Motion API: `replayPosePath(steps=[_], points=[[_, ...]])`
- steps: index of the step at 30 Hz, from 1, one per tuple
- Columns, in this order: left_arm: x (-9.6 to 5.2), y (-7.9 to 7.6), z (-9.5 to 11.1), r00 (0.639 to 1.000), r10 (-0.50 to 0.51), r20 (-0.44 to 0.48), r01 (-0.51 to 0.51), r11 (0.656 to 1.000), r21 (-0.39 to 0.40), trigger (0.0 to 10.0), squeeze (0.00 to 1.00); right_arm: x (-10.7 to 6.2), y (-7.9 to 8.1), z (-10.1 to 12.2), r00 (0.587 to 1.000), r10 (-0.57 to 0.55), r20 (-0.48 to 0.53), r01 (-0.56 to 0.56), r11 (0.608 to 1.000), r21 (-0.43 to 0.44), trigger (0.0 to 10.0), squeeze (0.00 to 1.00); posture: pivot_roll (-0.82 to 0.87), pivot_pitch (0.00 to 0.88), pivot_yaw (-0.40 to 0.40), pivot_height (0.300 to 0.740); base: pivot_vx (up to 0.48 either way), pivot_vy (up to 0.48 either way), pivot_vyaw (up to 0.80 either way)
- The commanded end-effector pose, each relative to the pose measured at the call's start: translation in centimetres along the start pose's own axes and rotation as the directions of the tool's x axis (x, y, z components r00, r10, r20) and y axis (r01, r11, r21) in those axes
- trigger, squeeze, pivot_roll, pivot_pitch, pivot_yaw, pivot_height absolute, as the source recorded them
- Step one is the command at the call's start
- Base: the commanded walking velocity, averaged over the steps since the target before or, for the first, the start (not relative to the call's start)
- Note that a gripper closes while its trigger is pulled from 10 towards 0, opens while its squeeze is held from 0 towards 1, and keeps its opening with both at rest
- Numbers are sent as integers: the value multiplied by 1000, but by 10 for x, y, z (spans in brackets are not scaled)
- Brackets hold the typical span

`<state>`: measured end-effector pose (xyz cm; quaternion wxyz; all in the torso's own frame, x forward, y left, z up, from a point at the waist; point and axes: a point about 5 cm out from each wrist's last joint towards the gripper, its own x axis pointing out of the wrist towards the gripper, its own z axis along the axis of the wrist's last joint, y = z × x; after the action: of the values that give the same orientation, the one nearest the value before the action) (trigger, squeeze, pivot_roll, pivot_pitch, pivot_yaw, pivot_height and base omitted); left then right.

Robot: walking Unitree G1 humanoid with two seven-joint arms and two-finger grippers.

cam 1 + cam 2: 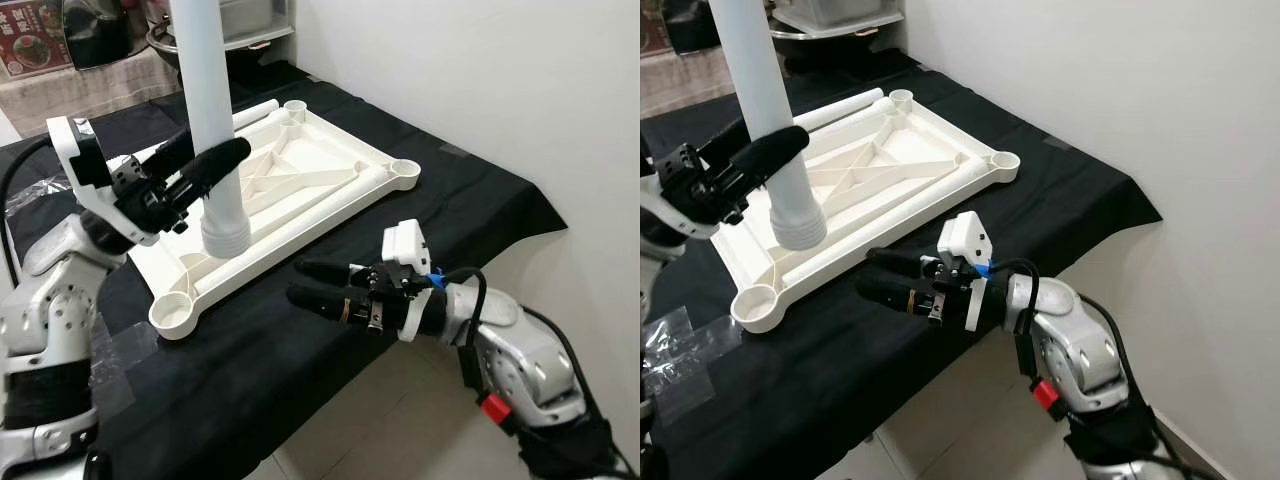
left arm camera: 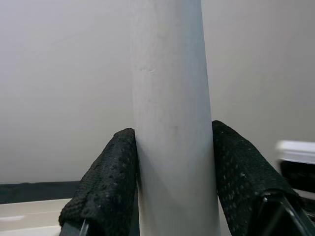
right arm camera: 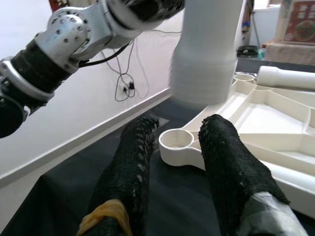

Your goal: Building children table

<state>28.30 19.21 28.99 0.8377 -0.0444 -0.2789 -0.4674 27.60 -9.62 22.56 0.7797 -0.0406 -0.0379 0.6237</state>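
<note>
Left eye view: white table top [image 1: 300, 190] upside down on a black cloth [image 1: 450, 210], ribs and four corner sockets facing up. Landmark for all places: this table top.

Above its near-left part, white table leg [image 1: 210, 100] upright, threaded lower end [image 1: 224, 238] hanging well above the frame between the near corner socket [image 1: 172, 312] and the ribbed middle; no contact with the frame. Left gripper [image 1: 205, 170] at the table top's left edge, clenched around the leg a little above the threaded end; in the left wrist view, black padded fingers [image 2: 106, 191] pressed against both sides of the white tube [image 2: 172, 118].

Second white leg [image 1: 255, 112] lying flat along the table top's far edge, beside the far corner socket [image 1: 295, 105].

Right gripper [image 1: 315, 283] off the table top's near long edge, well above the cloth, fingers parted and grasping nothing, pointed toward the near corner socket. In the right wrist view, two black fingers [image 3: 231, 167] spread, socket ring [image 3: 177, 142] visible between them, threaded leg end [image 3: 204, 73] above it.

Clear tape [image 1: 120, 360] on the cloth, near-left of the table top.
</note>
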Motion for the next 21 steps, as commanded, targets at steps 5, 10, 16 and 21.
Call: replayPosePath(steps=[5, 10, 16, 21], points=[[15, -23, -11, 993, -113, -28, 112, 993, -20, 10000, 0, 18, -9, 22, 995, 30, 96, -34, 999, 36, 10000, 0, -41, 74, -30, 740, 0, 0, 0], [28, -23, -4, 993, -121, 0, 121, 993, 14, 10000, 0, 20, -4, 53, 957, 185, 224, -197, 980, 34, 10000, 0, -32, 71, -35, 740, 0, 0, 0], [38, -21, 17, 990, -128, 64, 124, 991, 58, 10000, 0, 17, -16, 54, 969, 189, 161, -196, 980, 23, 10000, 0, -25, 63, -43, 740, 0, 0, 0], [40, -25, 16, 988, -133, 77, 130, 991, 44, 10000, 0, 22, -18, 49, 973, 183, 140, -188, 982, 30, 10000, 0, -25, 62, -42, 740, 0, 0, 0]])
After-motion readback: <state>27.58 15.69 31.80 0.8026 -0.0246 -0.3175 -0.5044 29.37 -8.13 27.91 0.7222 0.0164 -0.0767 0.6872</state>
